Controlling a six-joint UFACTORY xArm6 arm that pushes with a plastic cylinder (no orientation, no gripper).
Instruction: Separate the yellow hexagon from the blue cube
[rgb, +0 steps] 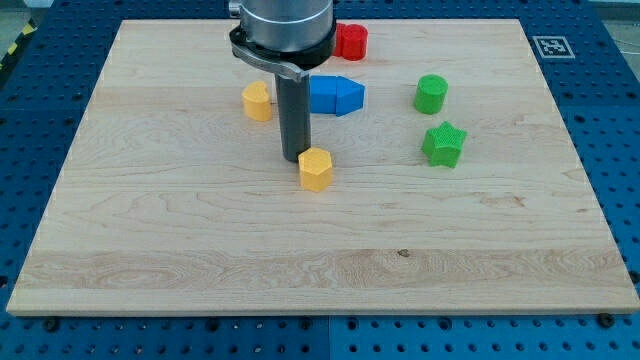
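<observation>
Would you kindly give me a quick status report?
My tip at the yellow hexagon's upper-left edge. Blue block sits apart, toward the view's top. Nothing in the way below the hexagon.

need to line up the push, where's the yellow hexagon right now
The yellow hexagon sits near the board's middle, slightly toward the view's left, just below-right of my tip and below the blue block.
</observation>
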